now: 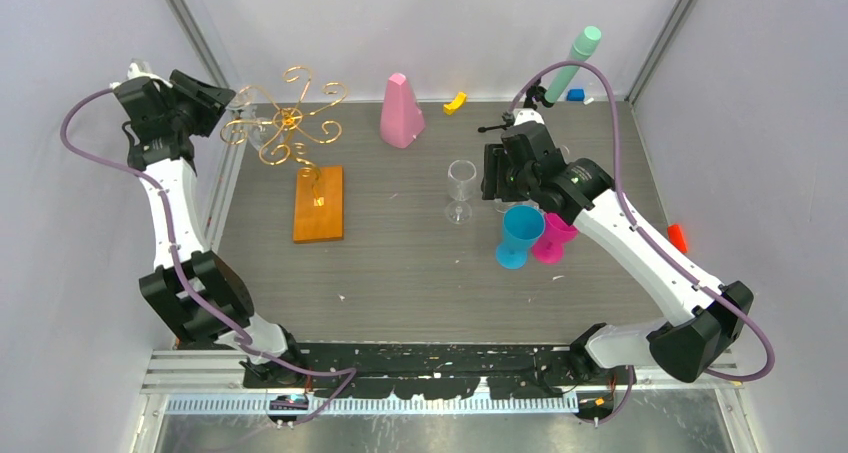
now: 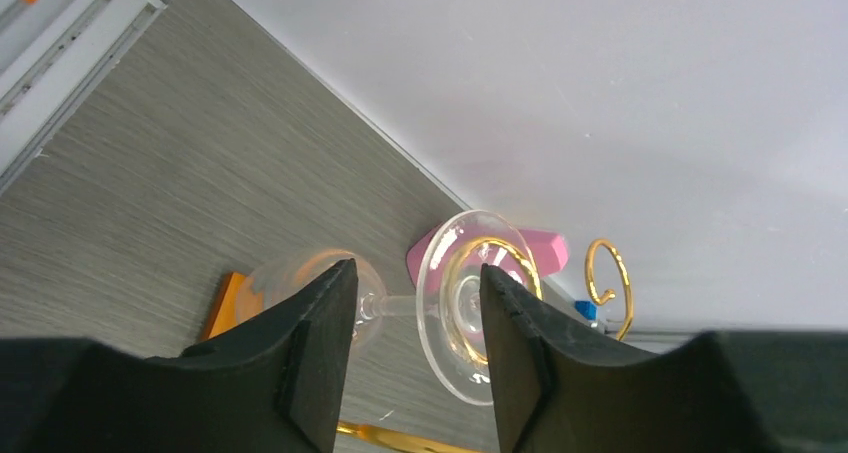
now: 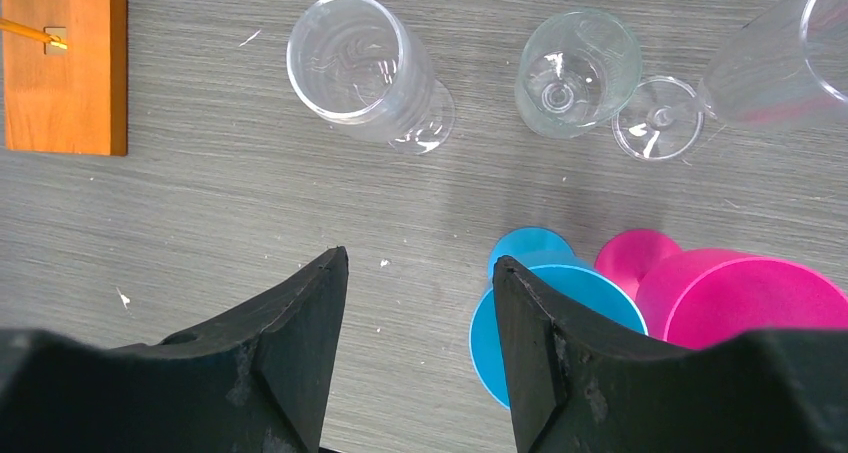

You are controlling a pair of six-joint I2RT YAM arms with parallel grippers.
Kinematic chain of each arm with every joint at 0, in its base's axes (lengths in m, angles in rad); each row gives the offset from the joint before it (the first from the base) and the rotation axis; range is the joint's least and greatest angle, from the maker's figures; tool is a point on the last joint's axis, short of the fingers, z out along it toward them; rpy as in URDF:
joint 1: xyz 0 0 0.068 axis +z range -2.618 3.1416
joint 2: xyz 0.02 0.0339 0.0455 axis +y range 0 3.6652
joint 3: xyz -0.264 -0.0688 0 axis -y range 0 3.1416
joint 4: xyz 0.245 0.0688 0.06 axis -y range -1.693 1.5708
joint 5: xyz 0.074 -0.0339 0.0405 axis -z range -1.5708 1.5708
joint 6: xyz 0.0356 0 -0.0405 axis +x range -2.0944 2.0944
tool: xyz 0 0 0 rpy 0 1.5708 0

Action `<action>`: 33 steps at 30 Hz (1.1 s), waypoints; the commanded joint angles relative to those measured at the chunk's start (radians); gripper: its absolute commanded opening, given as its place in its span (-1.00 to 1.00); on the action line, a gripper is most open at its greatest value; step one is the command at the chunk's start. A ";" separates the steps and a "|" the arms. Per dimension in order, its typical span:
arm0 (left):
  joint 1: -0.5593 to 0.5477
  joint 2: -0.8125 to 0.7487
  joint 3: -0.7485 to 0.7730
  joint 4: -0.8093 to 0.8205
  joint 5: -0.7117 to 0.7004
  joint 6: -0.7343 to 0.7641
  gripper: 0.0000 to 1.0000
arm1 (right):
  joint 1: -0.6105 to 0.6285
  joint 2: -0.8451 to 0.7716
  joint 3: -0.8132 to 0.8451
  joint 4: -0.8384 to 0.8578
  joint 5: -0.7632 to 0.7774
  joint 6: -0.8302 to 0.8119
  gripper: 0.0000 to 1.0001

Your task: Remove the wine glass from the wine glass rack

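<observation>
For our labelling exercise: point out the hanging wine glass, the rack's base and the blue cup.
wine glass (image 2: pixel 440 323), left wrist view, foot.
rack's base (image 1: pixel 320 223), top view, top face.
blue cup (image 1: pixel 517 235), top view, wall.

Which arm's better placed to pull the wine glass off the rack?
Left. The left gripper is open astride the stem of the wine glass on the wine glass rack; the right gripper hovers by the blue cup, far off.

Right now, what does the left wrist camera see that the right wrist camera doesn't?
Only left wrist: a wine glass hanging in the gold rack's curl, its stem between the left fingers, and a pink shape. Only right wrist: clear glasses standing on the table, a blue cup, a pink cup. Both: the rack's wooden base and the table.
</observation>
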 commanded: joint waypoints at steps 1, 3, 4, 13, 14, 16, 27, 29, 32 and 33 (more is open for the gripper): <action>0.008 0.017 0.035 0.059 0.081 -0.002 -0.07 | 0.004 -0.005 0.002 0.051 -0.007 0.010 0.22; 0.008 0.027 0.038 0.059 0.094 -0.002 -0.14 | 0.004 -0.006 -0.001 0.053 -0.007 0.010 0.22; 0.008 0.031 0.040 0.059 0.102 -0.002 -0.23 | 0.004 -0.006 -0.001 0.054 -0.006 0.010 0.22; 0.008 0.013 0.056 0.012 0.071 0.032 -0.63 | 0.004 -0.005 -0.008 0.063 -0.008 0.011 0.22; 0.009 0.010 0.059 0.006 0.069 0.033 -0.68 | 0.004 -0.005 -0.010 0.064 -0.008 0.011 0.22; 0.009 0.007 0.061 0.003 0.068 0.031 -0.77 | 0.004 -0.005 -0.010 0.065 -0.010 0.010 0.22; 0.011 -0.007 0.023 0.160 0.159 -0.158 -1.00 | 0.004 -0.023 -0.019 0.082 -0.038 0.012 0.22; 0.012 -0.011 0.002 0.217 0.178 -0.205 -1.00 | 0.004 -0.023 -0.019 0.083 -0.039 0.013 0.22; 0.012 -0.022 -0.024 0.296 0.183 -0.257 -1.00 | 0.004 -0.023 -0.020 0.084 -0.043 0.013 0.22; 0.012 -0.024 -0.030 0.316 0.182 -0.275 -1.00 | 0.004 -0.023 -0.022 0.084 -0.046 0.014 0.22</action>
